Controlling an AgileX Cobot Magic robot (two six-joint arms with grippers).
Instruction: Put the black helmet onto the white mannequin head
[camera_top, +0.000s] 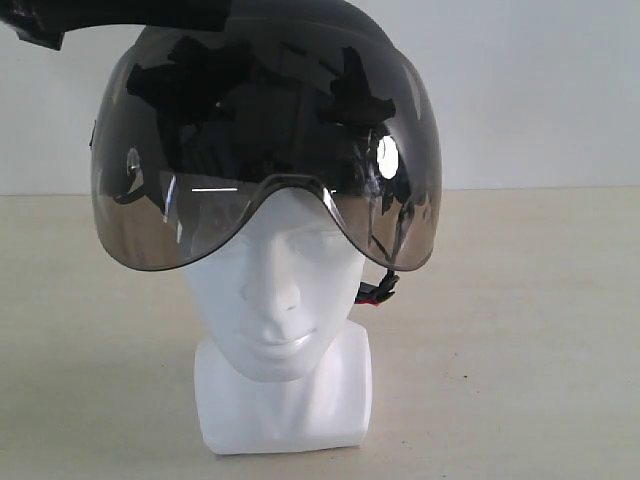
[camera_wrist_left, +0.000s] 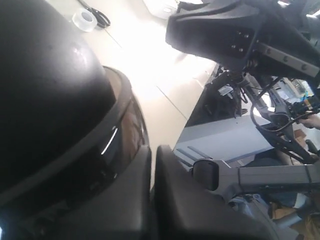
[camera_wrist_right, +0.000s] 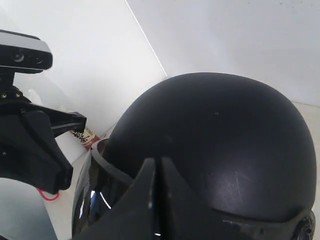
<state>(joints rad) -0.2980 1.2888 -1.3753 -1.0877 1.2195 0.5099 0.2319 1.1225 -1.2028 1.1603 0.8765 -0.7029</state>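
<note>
R gripper (camera_wrist_right: 157, 167) shut, by black helmet (camera_wrist_right: 220, 145)

One black helmet (camera_top: 265, 110) and one white mannequin head (camera_top: 283, 330), the head at six o'clock of the helmet. The helmet has one tinted visor (camera_top: 200, 215) and one red buckle (camera_top: 372, 293), which hangs at three o'clock of the face. One desk (camera_top: 520, 340) carries them. One dark arm part (camera_top: 60, 25) shows at eleven o'clock in the exterior view. Two grippers: the left gripper (camera_wrist_left: 152, 150) and the right gripper (camera_wrist_right: 156, 162), each with two jaws pressed together. One roll of clear tape (camera_wrist_left: 84, 19) appears in the left wrist view, and one grey camera unit (camera_wrist_right: 22, 54) in the right wrist view.
</note>
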